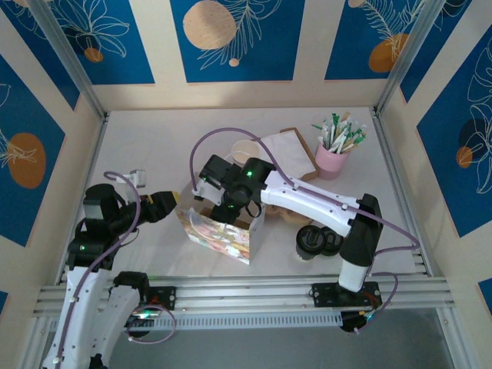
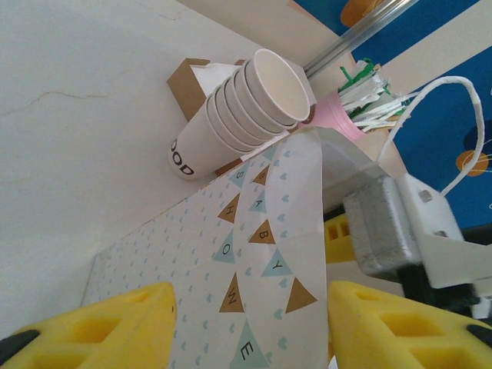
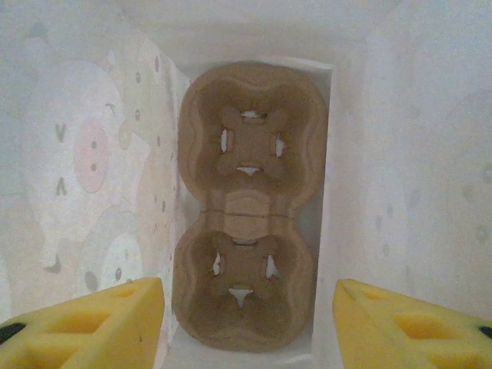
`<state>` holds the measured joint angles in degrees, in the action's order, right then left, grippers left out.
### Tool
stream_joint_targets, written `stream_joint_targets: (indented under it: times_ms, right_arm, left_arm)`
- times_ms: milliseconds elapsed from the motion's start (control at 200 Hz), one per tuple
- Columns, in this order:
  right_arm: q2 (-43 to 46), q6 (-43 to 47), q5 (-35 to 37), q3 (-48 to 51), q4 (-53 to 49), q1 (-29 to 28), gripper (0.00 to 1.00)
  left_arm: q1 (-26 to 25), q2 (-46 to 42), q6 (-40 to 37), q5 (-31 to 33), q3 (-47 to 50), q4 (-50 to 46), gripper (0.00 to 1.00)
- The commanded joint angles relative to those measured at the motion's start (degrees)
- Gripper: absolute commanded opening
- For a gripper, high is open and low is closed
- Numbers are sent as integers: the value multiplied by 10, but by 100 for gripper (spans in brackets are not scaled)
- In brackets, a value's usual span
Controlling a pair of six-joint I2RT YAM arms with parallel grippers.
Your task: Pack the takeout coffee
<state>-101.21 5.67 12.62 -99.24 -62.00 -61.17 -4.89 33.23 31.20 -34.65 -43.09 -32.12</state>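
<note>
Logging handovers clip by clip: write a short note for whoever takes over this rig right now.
Left tool: open, empty, at the left side wall of the patterned bag.
Right tool: open, empty, at the bag's mouth, facing down inside.
Cardboard carrier: flat on the bag's bottom, both holes empty.
Takeout coffee: black lid on, standing on the table right of the bag near the right arm's base, with neither tool on it.
Done: carrier is in the bag.
Left: grasp the coffee, probably with the right arm, and seat it in a carrier hole.
</note>
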Motion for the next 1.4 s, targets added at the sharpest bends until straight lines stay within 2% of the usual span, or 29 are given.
stream_joint_targets:
  times_ms: [0, 170, 390, 1396]
  right_arm:
    - [32, -8, -13, -17, 8, -4, 61]
    - [38, -10, -15, -14, 8, -5, 59]
    - [42, -9, -16, -5, 17, -6, 52]
    - [64, -18, 2, 4, 26, -10, 51]
  left_arm:
    - [-6, 5, -4, 7, 1, -4, 54]
    - [-6, 11, -7, 11, -4, -9, 54]
    - [-7, 18, -17, 19, -18, -23, 54]
    - [-8, 31, -20, 27, -48, -29, 54]
